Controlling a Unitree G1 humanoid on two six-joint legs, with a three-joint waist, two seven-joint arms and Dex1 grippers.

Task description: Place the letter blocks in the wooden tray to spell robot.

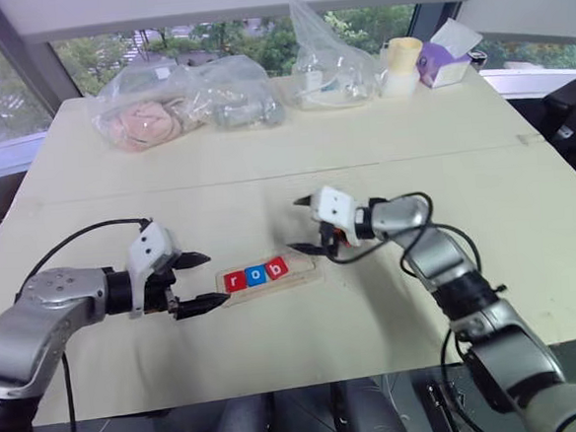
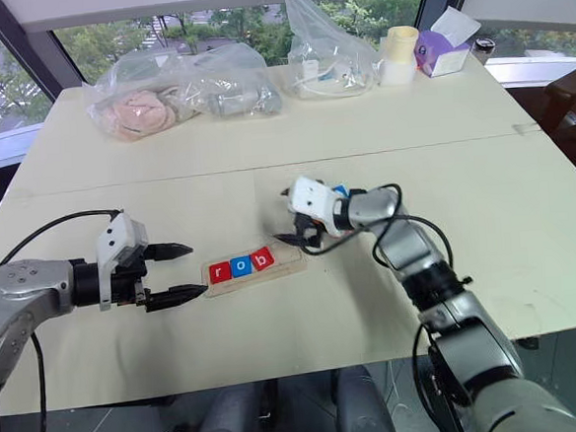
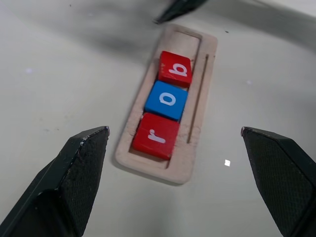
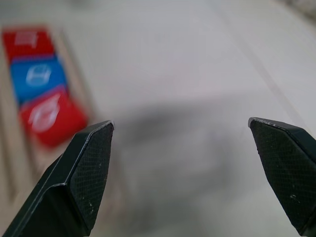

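The wooden tray [image 1: 306,265] lies on the table between my two grippers. Three letter blocks sit side by side in it: a red r [image 1: 235,280], a blue o [image 1: 256,275] and a red b [image 1: 276,267]. The tray's right end beyond the b is bare wood [image 3: 183,42]. My left gripper [image 1: 216,277] is open just left of the tray, pointing at the r, with nothing between its fingers. My right gripper [image 1: 296,225] is open and empty, above and slightly behind the tray's right end. A small blue patch [image 2: 340,189] shows behind the right gripper's body; I cannot tell what it is.
Along the far edge of the table [image 1: 130,356] are clear plastic bags [image 1: 147,112] [image 1: 235,96] [image 1: 327,70], a cream roll [image 1: 401,65] and a purple tissue box [image 1: 445,62]. A seam [image 1: 412,156] crosses the tabletop behind the tray.
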